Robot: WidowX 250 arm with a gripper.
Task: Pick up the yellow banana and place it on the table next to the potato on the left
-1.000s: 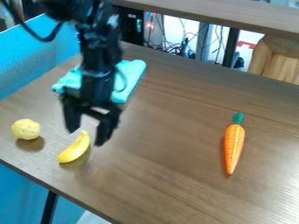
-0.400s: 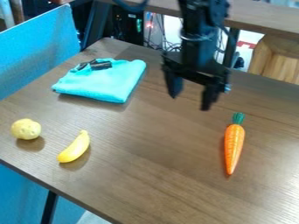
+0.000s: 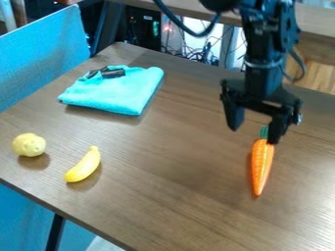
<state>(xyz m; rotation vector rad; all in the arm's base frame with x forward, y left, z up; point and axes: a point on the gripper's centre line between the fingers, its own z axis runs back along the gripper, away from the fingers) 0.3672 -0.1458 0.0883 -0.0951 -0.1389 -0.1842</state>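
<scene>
The gripper [image 3: 254, 133] hangs empty, its 2 jaws spread apart, over the leafy end of the carrot [image 3: 262, 164], which lies toward the right edge of the table [image 3: 171, 169]. If the jaws came down where they are, 1 could press onto the green top and roll or skid the carrot. The banana [image 3: 83, 164] and potato [image 3: 29, 145] sit near the table's left corner; the folded cloth [image 3: 114, 90] lies by the far-left corner.
</scene>
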